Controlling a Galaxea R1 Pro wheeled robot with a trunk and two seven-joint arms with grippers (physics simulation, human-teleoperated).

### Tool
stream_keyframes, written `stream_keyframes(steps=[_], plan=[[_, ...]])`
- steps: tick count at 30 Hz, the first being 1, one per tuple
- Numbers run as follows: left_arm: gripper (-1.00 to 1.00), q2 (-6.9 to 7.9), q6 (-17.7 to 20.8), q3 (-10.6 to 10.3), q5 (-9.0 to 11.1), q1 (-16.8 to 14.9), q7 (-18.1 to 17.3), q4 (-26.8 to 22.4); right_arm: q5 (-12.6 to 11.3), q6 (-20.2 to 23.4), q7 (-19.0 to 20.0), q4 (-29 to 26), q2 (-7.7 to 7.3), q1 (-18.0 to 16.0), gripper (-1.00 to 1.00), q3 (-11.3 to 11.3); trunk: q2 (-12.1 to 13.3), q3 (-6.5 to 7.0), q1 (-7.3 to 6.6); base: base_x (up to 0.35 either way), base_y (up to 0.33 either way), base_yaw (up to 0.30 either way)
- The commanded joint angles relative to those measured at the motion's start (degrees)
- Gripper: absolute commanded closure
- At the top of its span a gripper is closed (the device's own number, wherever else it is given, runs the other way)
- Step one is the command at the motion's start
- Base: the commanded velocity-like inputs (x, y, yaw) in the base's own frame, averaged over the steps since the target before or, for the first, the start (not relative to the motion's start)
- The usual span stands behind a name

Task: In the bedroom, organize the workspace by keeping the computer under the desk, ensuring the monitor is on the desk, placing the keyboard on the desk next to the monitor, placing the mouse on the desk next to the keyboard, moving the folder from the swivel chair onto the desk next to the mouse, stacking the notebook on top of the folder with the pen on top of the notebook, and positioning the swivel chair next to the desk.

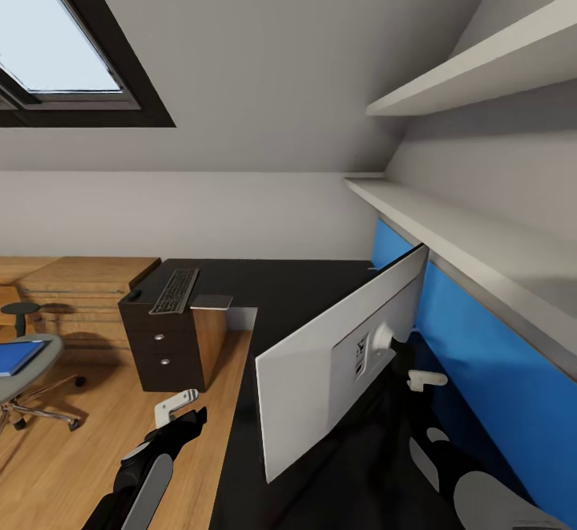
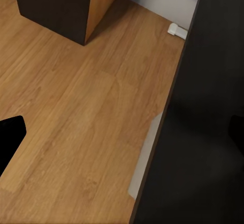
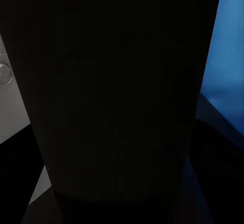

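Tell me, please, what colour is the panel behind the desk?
Bright blue panel, seen best in the head view, behind the black desk.

We are looking at a skylight (image 1: 60,41) brightening sloped grey walls, white shelves (image 1: 481,65), wooden flooring (image 2: 76,112), and a light wooden chest (image 1: 84,281).

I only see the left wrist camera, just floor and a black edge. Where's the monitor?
Observer: The monitor stands on the desk, silver-white back toward the head camera.
Operator: And the keyboard?
Observer: The keyboard lies at the desk's far end, above the drawer unit.
Operator: Where's the chair?
Observer: The swivel chair is at the head view's left edge, a blue folder on its seat.
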Motion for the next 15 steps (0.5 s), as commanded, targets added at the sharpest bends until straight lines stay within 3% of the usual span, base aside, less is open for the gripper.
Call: stream_keyframes(steps=[1, 15], plan=[[-1.0, 0.04, 0.1, -0.1, 0.5, 0.0, 0.5, -0.1, -1.7, -0.4, -2.0, 0.0, -0.02, 0.0, 1.0, 1.1, -0.1, -0.11, 0.03, 0.0, 0.0, 0.0], [-1.0, 0.03, 0.1, -0.2, 0.5, 0.0, 0.3, -0.1, -1.7, -0.4, -2.1, 0.0, -0.01, 0.0, 1.0, 1.1, -0.1, -0.11, 0.03, 0.043, -0.008, 0.0]])
